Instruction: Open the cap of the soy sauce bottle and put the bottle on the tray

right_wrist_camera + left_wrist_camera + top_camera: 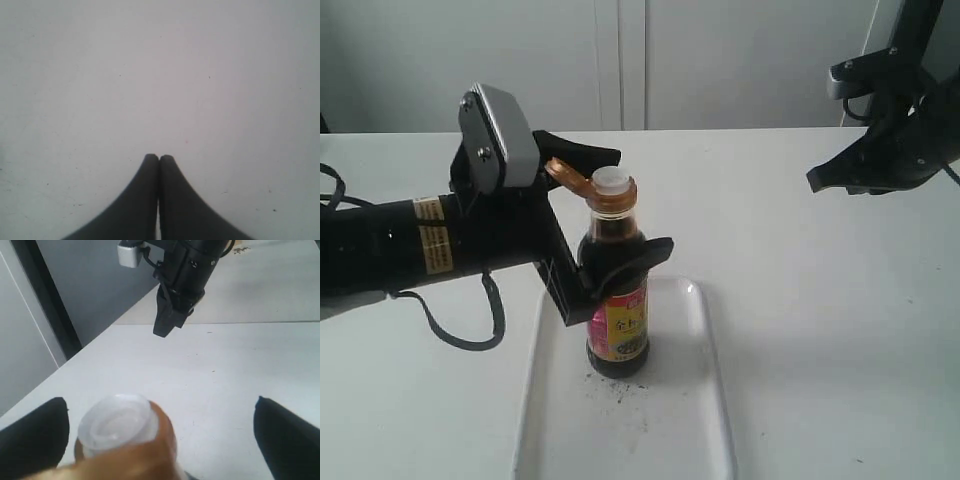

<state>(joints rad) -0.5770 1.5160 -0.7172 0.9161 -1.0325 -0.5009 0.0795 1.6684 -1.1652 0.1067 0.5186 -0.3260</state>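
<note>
The soy sauce bottle (616, 300) stands upright on the white tray (695, 410), over dark speckles. Its orange cap (567, 178) is flipped back on its hinge, baring the white spout (610, 180). My left gripper (640, 200) is open around the bottle, one finger behind the neck and one in front of the shoulder. In the left wrist view the spout (116, 425) and orange collar (167, 437) sit nearer one of the wide-apart fingertips (35, 432), with a gap to the other. My right gripper (815, 183) hangs shut over the table at the right, holding nothing (159, 157).
The white table (820, 300) stretches around the tray. A black cable (470, 330) hangs in a loop from the left arm, above the table. The right arm (180, 280) shows beyond the bottle in the left wrist view. White cabinet panels stand behind the table.
</note>
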